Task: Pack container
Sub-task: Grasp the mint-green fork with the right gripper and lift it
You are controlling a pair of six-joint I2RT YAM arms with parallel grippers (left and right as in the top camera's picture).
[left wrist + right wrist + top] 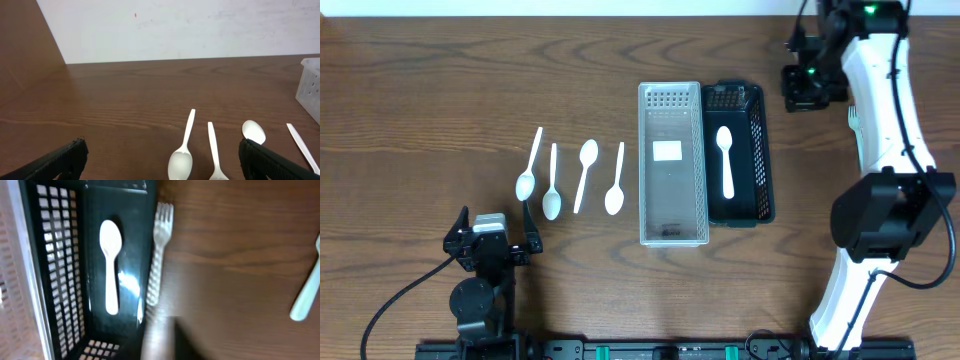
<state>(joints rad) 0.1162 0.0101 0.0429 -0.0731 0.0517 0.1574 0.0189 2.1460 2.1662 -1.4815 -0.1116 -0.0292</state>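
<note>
A black basket (760, 150) holds one white spoon (724, 160); the right wrist view shows the basket (60, 270) and that spoon (110, 265) too. A clear basket (672, 235) stands against its left side. Several white spoons (585, 175) lie in a row on the table to the left; the left wrist view shows them (182, 155). My left gripper (495, 222) is open and empty just in front of them (160, 167). My right gripper (807, 85) is beside the black basket's far right corner. In the blurred right wrist view a white fork (159, 250) shows along the basket's right rim.
Another white utensil (853, 118) lies on the table right of the black basket, partly under the right arm; it also shows in the right wrist view (306, 297). A white label lies in the clear basket (667, 151). A white wall stands behind the table.
</note>
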